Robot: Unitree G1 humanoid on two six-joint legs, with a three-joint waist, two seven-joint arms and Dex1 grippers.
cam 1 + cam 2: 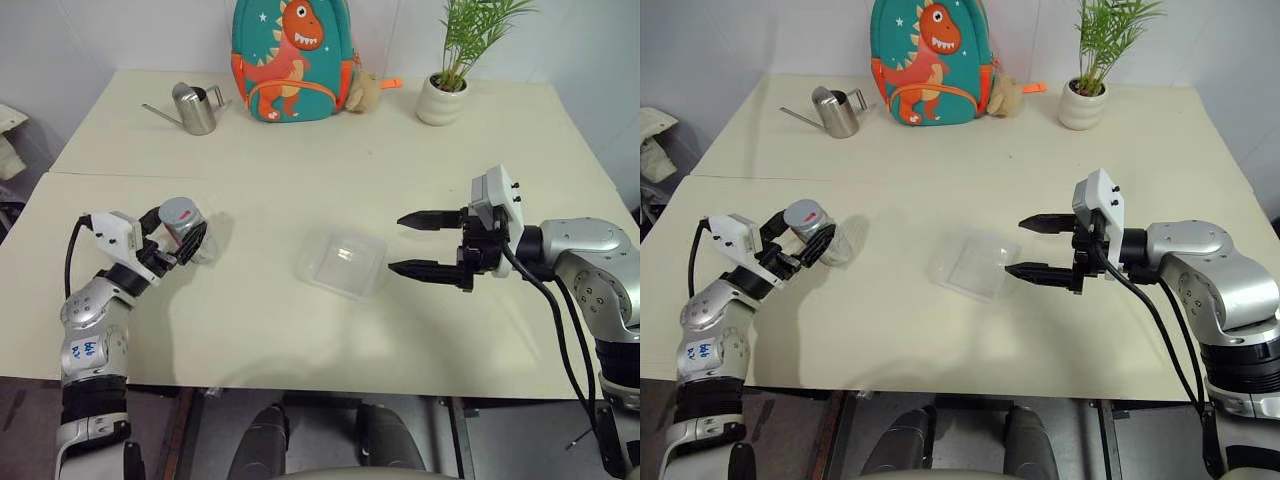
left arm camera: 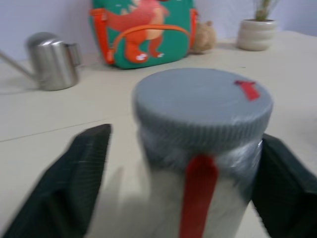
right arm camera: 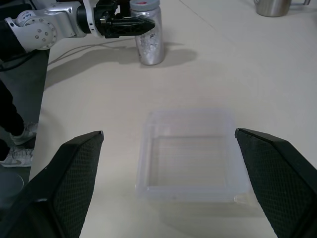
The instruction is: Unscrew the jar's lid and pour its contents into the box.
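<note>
The jar (image 1: pixel 190 238) stands upright at the left of the table with its grey lid (image 2: pixel 203 101) screwed on; the lid bears a red mark. My left gripper (image 1: pixel 180 235) is open and straddles the jar just under the lid. One finger (image 2: pixel 277 183) lies against the jar's side, and a small gap shows at the other finger (image 2: pixel 74 178). The contents are visible inside the jar. The clear box (image 1: pixel 322 276) lies flat at the table's middle. My right gripper (image 1: pixel 396 243) hovers open just right of the box, pointing at it, with nothing between its fingers.
At the back of the table stand a steel watering can (image 1: pixel 195 108), a dinosaur backpack (image 1: pixel 293 60) with a plush toy beside it, and a potted plant (image 1: pixel 441 98). A seam runs across the table behind the jar.
</note>
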